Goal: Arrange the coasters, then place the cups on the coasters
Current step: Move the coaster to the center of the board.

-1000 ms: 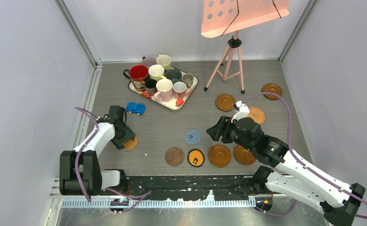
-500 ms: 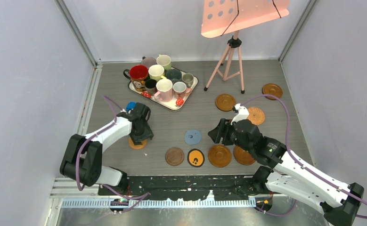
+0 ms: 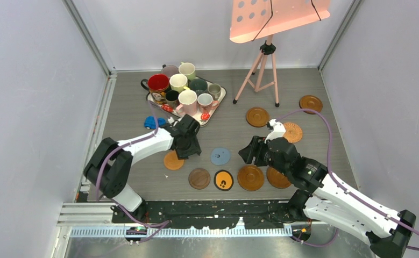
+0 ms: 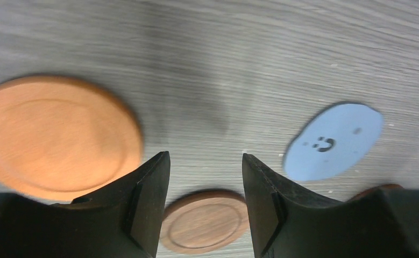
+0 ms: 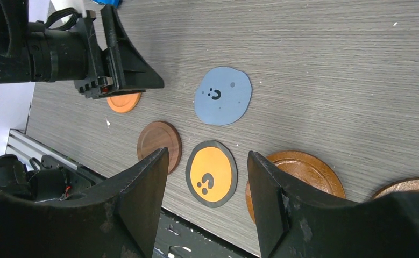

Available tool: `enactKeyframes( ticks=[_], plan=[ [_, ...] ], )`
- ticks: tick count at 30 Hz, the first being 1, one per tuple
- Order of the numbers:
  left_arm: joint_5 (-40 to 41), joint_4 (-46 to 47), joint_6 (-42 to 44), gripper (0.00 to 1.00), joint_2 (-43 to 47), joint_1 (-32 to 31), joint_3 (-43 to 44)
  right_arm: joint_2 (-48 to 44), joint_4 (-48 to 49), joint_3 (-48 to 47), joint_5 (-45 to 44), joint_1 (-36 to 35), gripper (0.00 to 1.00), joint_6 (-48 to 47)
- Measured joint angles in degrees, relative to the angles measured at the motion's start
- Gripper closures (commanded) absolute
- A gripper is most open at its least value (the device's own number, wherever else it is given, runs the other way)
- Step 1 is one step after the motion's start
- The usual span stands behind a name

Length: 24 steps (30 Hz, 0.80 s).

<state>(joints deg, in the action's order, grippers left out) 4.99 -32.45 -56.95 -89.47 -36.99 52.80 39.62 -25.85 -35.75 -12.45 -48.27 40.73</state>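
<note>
- The plain orange coaster lies flat on the table, just beside the left gripper.
- That gripper's jaws are partly apart and hold nothing.
- The blue coaster lies between the two grippers.
- The right gripper has wide jaws, holding nothing.
- The cups stand together on the tray, farther back.

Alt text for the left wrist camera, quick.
The left hand hangs open and empty over the grey table. A plain orange coaster lies at frame left, a dark wood coaster shows between the fingers, a blue coaster at frame right.
</note>
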Motion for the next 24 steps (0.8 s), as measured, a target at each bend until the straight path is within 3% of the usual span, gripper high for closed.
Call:
enactKeyframes(
  ticks=[14,19,24],
  plan=[
    [0.1,1.7,0.4,0.42,-5.2,-4.3,6.1,-2.2,-0.8,0.3,-1.5,0.0,0.37,0.0],
    [4.3,-4.0,1.9,0.41,0.8,-3.0,6.3,-2.7,-1.9,0.3,-1.9,0.0,0.37,0.0],
    [6.2,-6.8,3.0,0.37,9.9,3.3,1.4,-3.1,-2.3,0.3,-2.1,0.0,0.37,0.0]
  ],
)
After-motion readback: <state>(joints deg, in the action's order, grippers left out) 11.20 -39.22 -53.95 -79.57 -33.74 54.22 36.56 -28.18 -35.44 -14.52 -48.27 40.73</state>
